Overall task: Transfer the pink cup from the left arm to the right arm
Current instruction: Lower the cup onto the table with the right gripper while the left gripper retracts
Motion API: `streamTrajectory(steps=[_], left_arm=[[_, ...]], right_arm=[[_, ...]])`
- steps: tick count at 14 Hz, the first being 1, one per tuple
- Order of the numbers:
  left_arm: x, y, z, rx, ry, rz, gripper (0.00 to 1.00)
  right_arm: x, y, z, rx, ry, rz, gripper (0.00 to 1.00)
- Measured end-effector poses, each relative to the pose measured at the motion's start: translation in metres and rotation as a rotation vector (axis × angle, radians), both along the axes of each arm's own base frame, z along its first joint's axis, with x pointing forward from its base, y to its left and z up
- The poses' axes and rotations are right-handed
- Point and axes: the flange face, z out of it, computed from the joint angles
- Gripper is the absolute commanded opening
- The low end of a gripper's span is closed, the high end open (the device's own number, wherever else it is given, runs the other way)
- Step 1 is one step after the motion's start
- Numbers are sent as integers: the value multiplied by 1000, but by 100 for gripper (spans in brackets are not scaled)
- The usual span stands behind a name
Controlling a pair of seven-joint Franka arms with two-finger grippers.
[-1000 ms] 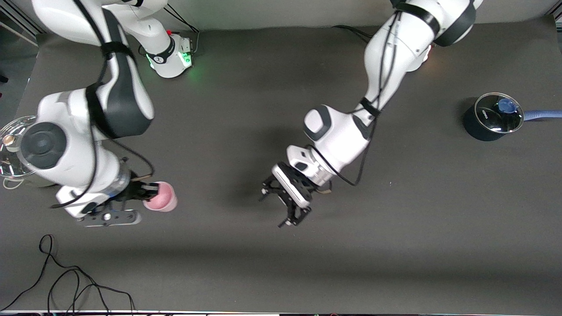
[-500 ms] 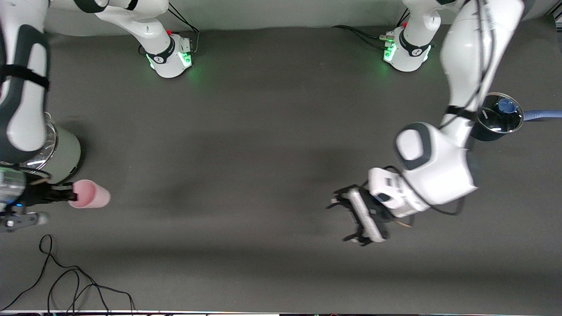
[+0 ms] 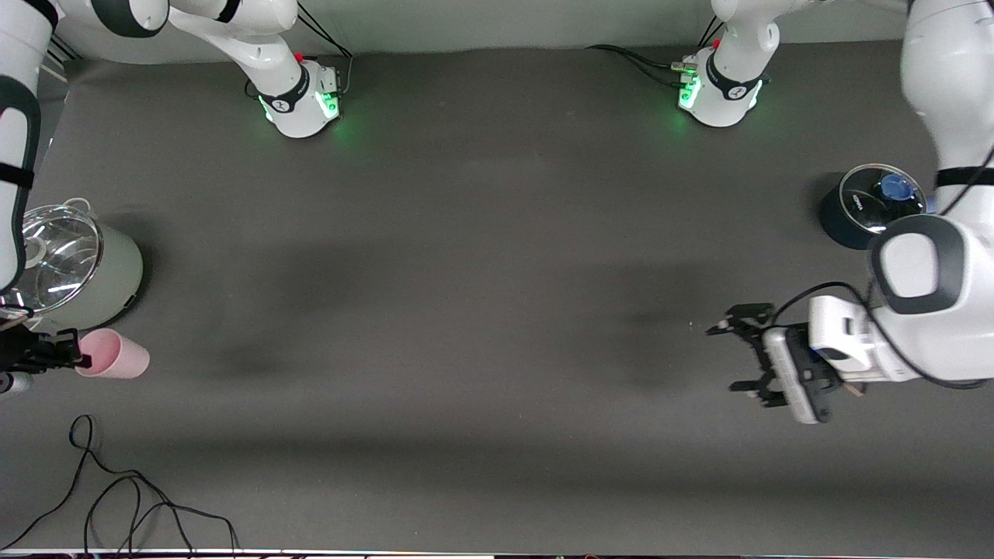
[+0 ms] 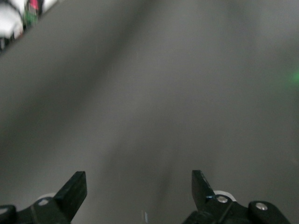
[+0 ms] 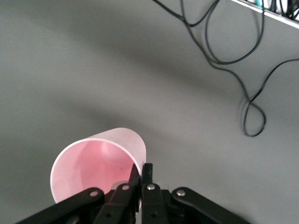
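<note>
The pink cup [image 3: 116, 355] is held tilted in the air over the right arm's end of the table, close to a pale pot. My right gripper [image 3: 80, 355] is shut on the cup's rim. In the right wrist view one finger is inside the pink cup [image 5: 96, 163] and the other outside, so the right gripper [image 5: 141, 171] pinches the wall. My left gripper [image 3: 728, 355] hangs open over the table toward the left arm's end. Only dark mat shows between the fingers of the left gripper [image 4: 137, 183].
A pale grey-green pot [image 3: 101, 272] with a glass lid stands beside the cup, farther from the front camera. A dark pot [image 3: 842, 221] with a glass lid and blue knob stands at the left arm's end. A black cable [image 3: 116, 497] loops near the front edge.
Both arms swung apart. The right gripper carried the cup out toward its end of the table, still shut on it. The left gripper moved toward its own end, staying open.
</note>
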Motion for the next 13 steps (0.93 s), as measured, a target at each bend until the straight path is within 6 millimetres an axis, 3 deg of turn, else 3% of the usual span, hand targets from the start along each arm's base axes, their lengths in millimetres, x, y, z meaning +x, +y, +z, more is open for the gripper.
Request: streamTrajectory(steps=[2,4,7,10,11,12,13], left_arm=[[-9,49,4,72,58,31,100],[-18,79,14,185,95,74,100],[-32,86,39,355,172,190,100],[-49,92,63,503,267,370,100],[-53,93,66,530,302,436,100],[-58,93,70,560,347,526,100],[-62,92,73,593,396,623,100]], right_arm=[[7,-18,-36,14,-31,30,0],[10,-35,-83,45,-37,50,0],[12,-43,-144,43,-13,54,0],[14,-37,-168,46,1,60,0],[15,-37,-168,46,0,61,24],[15,-37,-168,46,0,61,66],[14,-37,-168,48,0,60,98]])
